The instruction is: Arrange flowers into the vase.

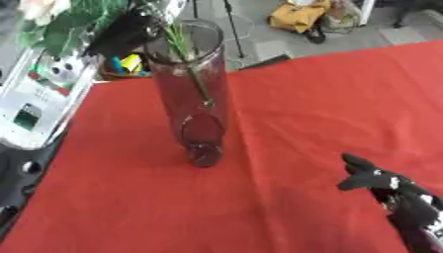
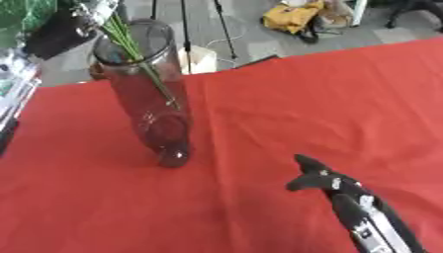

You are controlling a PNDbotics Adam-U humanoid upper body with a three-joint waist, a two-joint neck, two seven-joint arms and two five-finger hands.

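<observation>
A red cloth [image 1: 311, 123] covers the whole work surface, creased in shallow folds, with a grey floor beyond its far edge. Nearest to me, well to the right of the vase and nearer than its base, my right hand [image 2: 325, 183] hovers above the cloth; its fingers are extended and relaxed, the thumb stands apart from them, and it holds nothing. The clear glass vase [image 1: 192, 94], a tall cylinder, stands upright on the cloth to the left of centre, its round base touching the fabric and the red showing through its wall. Inside the vase, green flower stems [image 1: 189, 64] slant from the rim down to about mid-height; their lower ends do not reach the bottom. Above the rim of the vase, at the upper left, my left hand [image 1: 130, 29] appears as a dark shape closed around the stems where they leave the vase, with green leaves [image 1: 73, 22] and a pale bloom [image 1: 39, 9] spreading further to the left of it. Left of the vase, held up, is my white left forearm with green and red markings. Beyond the vase, across the floor, sits a yellow bag [image 1: 298, 17], and thin black stand legs [image 2: 221, 27] rise just behind the rim.
</observation>
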